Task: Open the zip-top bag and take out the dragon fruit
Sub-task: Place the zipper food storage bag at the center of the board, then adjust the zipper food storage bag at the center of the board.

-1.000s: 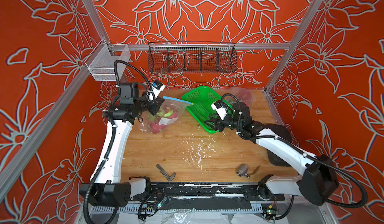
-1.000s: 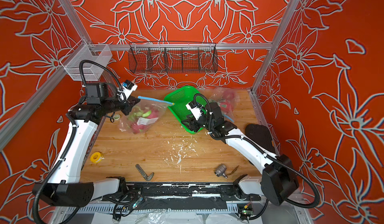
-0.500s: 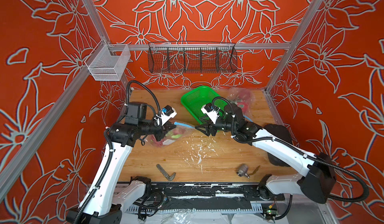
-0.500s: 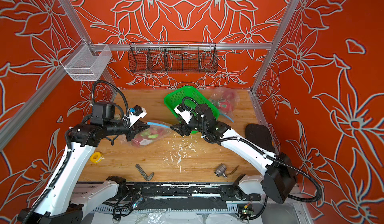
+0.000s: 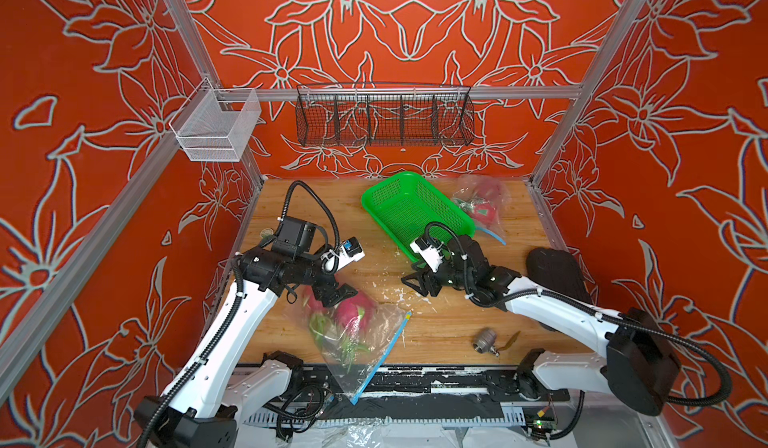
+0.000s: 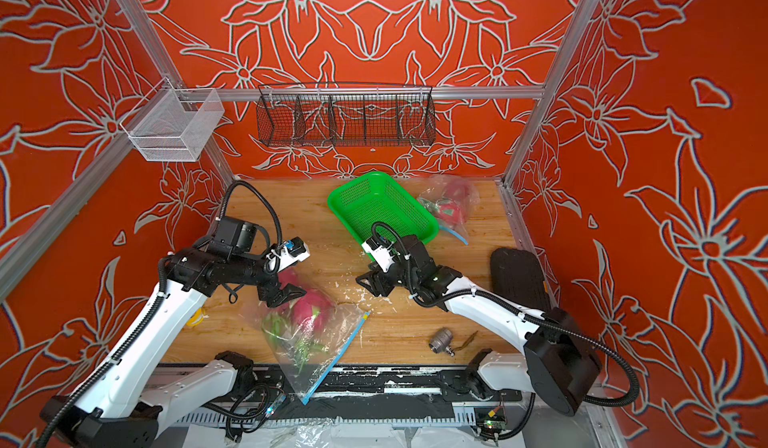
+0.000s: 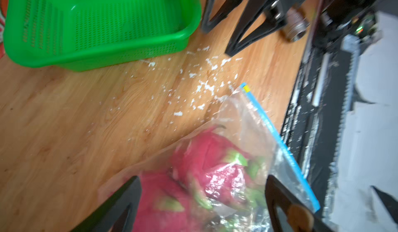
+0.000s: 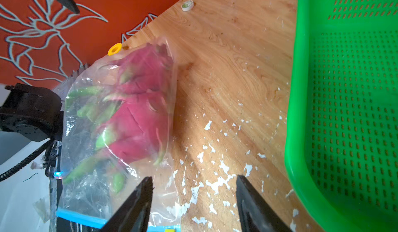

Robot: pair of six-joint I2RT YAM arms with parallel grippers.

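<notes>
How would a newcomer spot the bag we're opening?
On the table, look at the front edge by the left gripper. That zip-top bag has a blue zipper overhanging the edge; the other bag lies at the back beside the green basket.

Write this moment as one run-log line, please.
left gripper open over zip-top bag | right gripper open, empty, near green basket | dragon fruit inside bag | blue zip strip appears closed, overhanging table front

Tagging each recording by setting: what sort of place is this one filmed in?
Probably a purpose-built robot test cell, not a home: orange floral-print walls on an aluminium frame, a wooden tabletop, and a black wire basket hung on the back rail.
</notes>
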